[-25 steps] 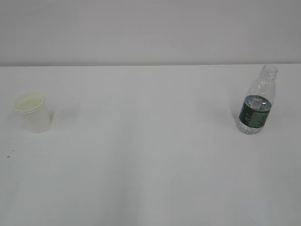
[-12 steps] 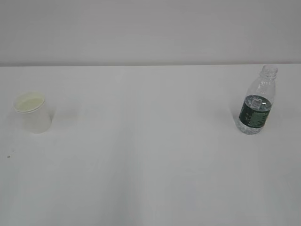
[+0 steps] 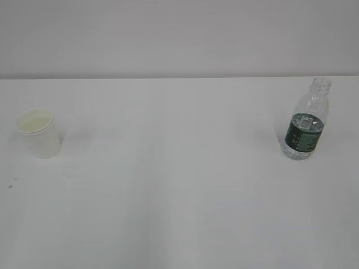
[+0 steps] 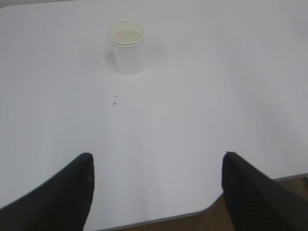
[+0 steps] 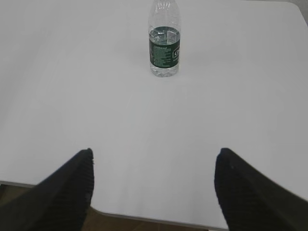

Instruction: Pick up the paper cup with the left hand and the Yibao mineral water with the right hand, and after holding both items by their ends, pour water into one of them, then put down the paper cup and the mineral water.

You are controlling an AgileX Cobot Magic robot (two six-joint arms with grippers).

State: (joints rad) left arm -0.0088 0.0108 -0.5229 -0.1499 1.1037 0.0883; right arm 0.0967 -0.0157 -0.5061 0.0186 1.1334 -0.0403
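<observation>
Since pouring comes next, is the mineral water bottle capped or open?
Open. The Yibao mineral water stands upright on the table with a bare threaded neck and no cap, in the exterior view.

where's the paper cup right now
The paper cup stands upright at the far left of the table in the exterior view, far from the Yibao mineral water on the right, untouched ahead of the open left claw.

paper cup [image 3: 38,133]: white, upright, left | Yibao mineral water [image 3: 305,123]: uncapped, upright, right
</observation>
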